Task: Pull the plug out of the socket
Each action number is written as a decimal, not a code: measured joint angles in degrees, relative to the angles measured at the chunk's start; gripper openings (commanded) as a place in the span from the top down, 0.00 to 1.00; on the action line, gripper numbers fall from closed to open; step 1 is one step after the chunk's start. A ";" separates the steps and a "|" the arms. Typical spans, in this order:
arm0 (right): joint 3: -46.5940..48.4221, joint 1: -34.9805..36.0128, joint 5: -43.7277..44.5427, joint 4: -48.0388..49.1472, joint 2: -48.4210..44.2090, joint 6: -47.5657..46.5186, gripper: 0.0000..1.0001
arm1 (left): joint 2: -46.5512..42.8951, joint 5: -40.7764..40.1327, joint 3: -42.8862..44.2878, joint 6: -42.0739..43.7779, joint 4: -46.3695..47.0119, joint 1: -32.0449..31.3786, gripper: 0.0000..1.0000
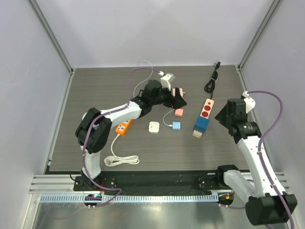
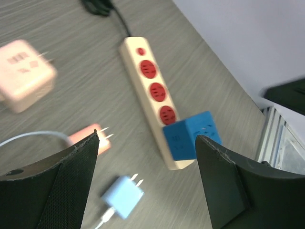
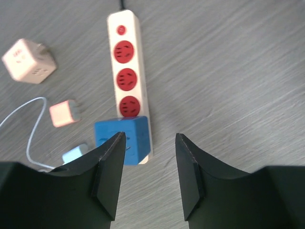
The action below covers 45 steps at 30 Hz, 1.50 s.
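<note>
Two fingers of the left hand stand wide apart around nothing; the right hand is spread less widely, also empty. Just ahead of the right hand's left finger (partly hidden by it) the plug sits on the end of the socket nearest that hand, on the desk.

The dark wood-grain table carried a beige power strip at the right, its black cord trailing to the far edge. Near the middle lay a large pink cube, a small pink cube, a light-blue cube and a white cube. An orange strip and its coiled white cable lay to the left.
</note>
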 measured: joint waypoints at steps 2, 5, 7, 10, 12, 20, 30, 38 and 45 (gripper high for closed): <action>-1.42 -4.70 -3.69 1.53 1.66 -0.11 0.49 | 0.42 -1.99 1.70 2.60 -1.27 -3.48 0.17; -5.14 -11.63 -8.61 5.35 5.27 0.02 0.49 | 1.22 -5.22 4.70 6.10 -2.62 -8.83 0.17; -7.23 -14.10 -10.25 8.02 7.02 0.07 0.49 | 2.29 -7.52 7.17 8.37 -4.13 -12.00 0.16; -11.56 -15.91 -13.31 15.30 8.11 0.83 0.49 | 4.63 -10.95 11.06 11.82 -6.71 -16.13 0.15; -15.78 -16.26 -14.75 21.81 8.02 2.19 0.49 | 6.10 -13.07 12.70 13.35 -8.13 -17.86 0.15; -33.27 -16.39 -16.24 50.93 12.66 11.08 0.49 | 10.82 -18.08 14.75 15.56 -12.66 -18.84 0.13; -34.18 -16.85 -17.51 73.92 27.10 13.55 0.48 | 16.61 -22.88 25.20 14.49 -20.79 -19.61 0.09; -35.34 -18.32 -20.20 78.68 28.09 12.33 0.48 | 21.00 -27.93 37.35 12.55 -32.48 -20.68 0.09; -36.33 -18.93 -20.90 78.79 26.18 11.43 0.48 | 23.80 -31.43 42.32 10.78 -37.94 -23.56 0.09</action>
